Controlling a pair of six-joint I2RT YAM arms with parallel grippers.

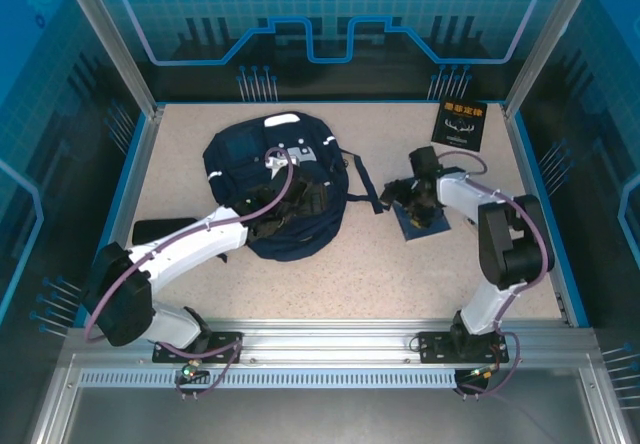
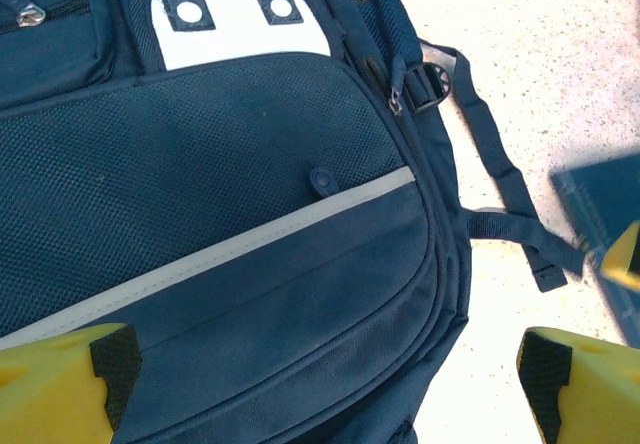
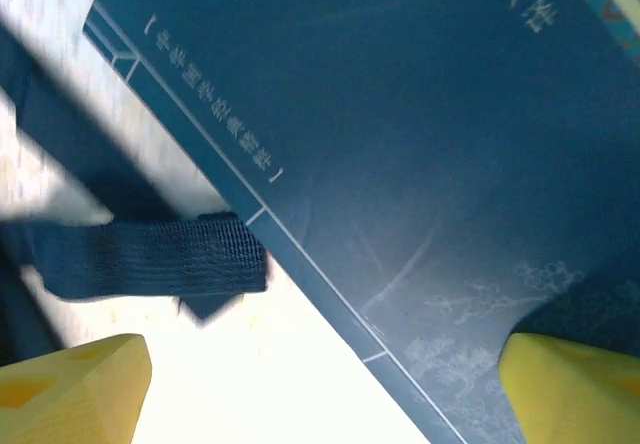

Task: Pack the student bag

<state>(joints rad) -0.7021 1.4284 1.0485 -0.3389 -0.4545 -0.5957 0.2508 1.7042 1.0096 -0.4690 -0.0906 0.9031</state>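
Early stage of packing. The student bag (image 1: 275, 189) lies flat on the bench (image 1: 400, 274) directly beneath the left gripper (image 2: 330, 369), whose fingers are spread wide over the front pocket. The zips look closed. The right gripper (image 3: 320, 384), likewise spread, slides a dark-blue book (image 3: 420, 164) across the bench beside a bag strap (image 3: 150, 259). A black book (image 1: 462, 124) lies beyond it. Apparently nothing is packed yet, so opening the bag and loading it remain.

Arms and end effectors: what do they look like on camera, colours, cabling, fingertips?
Both the left arm and right arm have white link shells with bulky black joint housings, and a purple cable loops along each. The left end effector and right end effector have blocky yellow fingers; the left's carry black textured pads.
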